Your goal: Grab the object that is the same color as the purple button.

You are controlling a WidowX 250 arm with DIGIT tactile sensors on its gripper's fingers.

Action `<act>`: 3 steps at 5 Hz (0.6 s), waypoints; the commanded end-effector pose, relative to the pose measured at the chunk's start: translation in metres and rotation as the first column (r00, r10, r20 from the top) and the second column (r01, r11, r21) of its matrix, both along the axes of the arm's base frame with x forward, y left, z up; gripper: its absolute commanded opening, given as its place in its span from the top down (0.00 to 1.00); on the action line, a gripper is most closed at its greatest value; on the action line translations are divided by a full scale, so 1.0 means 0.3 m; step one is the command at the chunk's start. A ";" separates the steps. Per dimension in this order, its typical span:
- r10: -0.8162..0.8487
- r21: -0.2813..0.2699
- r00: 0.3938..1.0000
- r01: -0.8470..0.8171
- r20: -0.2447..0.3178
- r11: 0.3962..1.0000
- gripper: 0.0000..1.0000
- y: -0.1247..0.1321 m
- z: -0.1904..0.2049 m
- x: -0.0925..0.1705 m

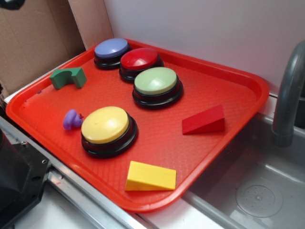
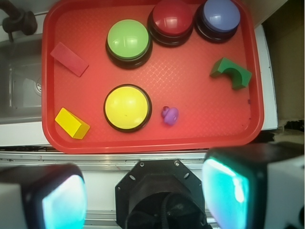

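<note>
Wrist view: my claw (image 2: 145, 191) hangs with its fingers spread apart, gripping nothing. The purple toy (image 2: 169, 115) lies just beside the yellow button (image 2: 127, 108).

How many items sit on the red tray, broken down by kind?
Dome buttons: 4 (purple button, red, green, yellow)
Wedge blocks: 2 (red, yellow)
Green arch block: 1
Small purple toy piece: 1
Total: 8
</note>
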State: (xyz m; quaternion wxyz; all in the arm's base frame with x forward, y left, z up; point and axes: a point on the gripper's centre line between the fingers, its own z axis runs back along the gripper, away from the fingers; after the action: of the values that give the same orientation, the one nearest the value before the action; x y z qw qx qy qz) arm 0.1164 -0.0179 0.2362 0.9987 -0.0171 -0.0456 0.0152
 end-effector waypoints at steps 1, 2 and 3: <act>0.000 0.000 1.000 0.000 0.000 1.000 0.00 0.000 0.000 0.000; -0.154 0.014 0.988 0.153 0.013 0.988 0.00 0.009 -0.055 0.021; -0.324 0.042 0.946 0.324 0.001 0.945 0.00 0.009 -0.137 0.049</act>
State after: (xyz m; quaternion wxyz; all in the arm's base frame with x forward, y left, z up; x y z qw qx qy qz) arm 0.1273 -0.0153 0.1905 0.9889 -0.0074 -0.0372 -0.1440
